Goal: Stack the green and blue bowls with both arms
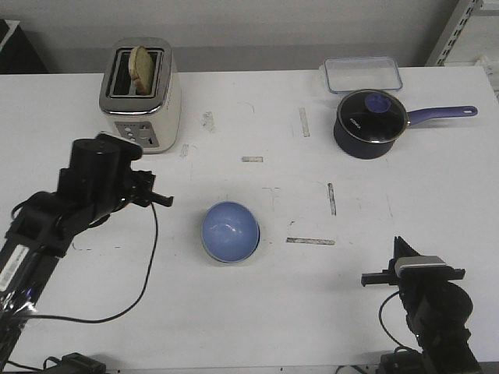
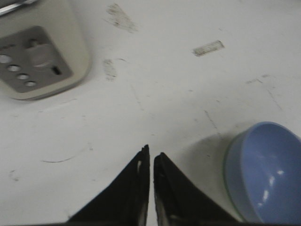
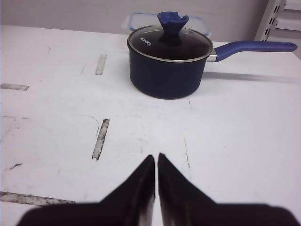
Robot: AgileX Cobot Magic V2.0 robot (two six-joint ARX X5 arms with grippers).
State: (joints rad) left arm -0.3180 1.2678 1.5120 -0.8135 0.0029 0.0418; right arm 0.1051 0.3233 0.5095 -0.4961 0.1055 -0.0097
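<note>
Already the blue bowl (image 1: 230, 231) sat nested inside the green bowl (image 2: 227, 176) at the table's (image 1: 257, 312) near middle; left gripper (image 2: 151, 155) and right gripper (image 3: 156, 160) were pressed together, holding nothing.

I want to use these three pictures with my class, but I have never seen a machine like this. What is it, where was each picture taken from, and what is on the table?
It is a robot with two black arms. The front picture looks forward over the white table; the others come from cameras on each wrist.

On the table are a toaster holding bread, a lidded saucepan, a clear container and the blue bowl, which seems to sit in a green one.

The left gripper and right gripper have their fingers closed, holding nothing.
</note>
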